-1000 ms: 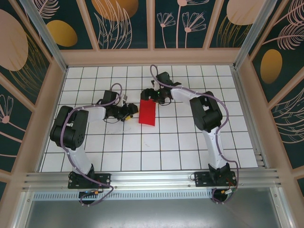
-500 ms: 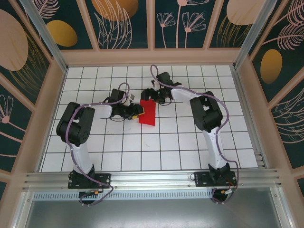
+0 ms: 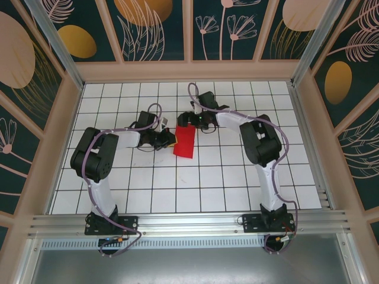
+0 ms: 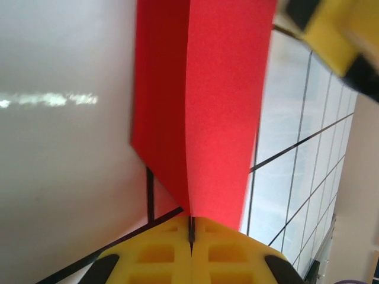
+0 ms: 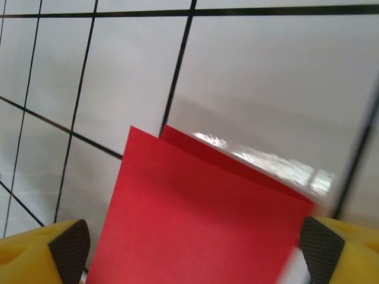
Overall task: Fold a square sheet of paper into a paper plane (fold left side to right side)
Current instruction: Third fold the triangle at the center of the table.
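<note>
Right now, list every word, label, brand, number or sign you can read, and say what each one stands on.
None: no text can be read in these views.
The red sheet of paper is plain, the tabletop carries only black grid lines, and the wall panels show painted plants and ovals, no lettering.
</note>
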`<control>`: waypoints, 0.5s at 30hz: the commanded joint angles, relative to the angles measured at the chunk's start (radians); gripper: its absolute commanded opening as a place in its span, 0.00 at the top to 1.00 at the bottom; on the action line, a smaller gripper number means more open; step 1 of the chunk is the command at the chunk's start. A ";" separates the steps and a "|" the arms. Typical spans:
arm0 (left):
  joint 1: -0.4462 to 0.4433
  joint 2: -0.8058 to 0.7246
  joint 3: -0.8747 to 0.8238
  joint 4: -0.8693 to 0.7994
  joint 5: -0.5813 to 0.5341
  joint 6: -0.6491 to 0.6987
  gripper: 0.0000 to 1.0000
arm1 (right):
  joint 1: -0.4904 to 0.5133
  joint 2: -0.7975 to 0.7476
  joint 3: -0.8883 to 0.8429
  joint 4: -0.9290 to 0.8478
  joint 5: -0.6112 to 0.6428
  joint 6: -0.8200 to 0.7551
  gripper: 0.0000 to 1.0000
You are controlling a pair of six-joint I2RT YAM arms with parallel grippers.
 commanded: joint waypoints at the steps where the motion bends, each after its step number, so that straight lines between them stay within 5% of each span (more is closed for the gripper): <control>1: -0.014 -0.030 -0.030 0.012 -0.009 -0.036 0.98 | -0.013 -0.209 -0.122 0.115 0.095 -0.107 0.05; 6: -0.026 -0.051 -0.058 0.040 -0.025 -0.113 1.00 | 0.038 -0.486 -0.475 0.286 0.195 -0.219 0.06; 9: -0.032 -0.070 -0.076 0.062 -0.020 -0.154 1.00 | 0.155 -0.606 -0.679 0.424 0.270 -0.303 0.07; 15: -0.034 -0.115 -0.114 0.081 -0.018 -0.197 1.00 | 0.414 -0.625 -0.905 0.680 0.483 -0.544 0.07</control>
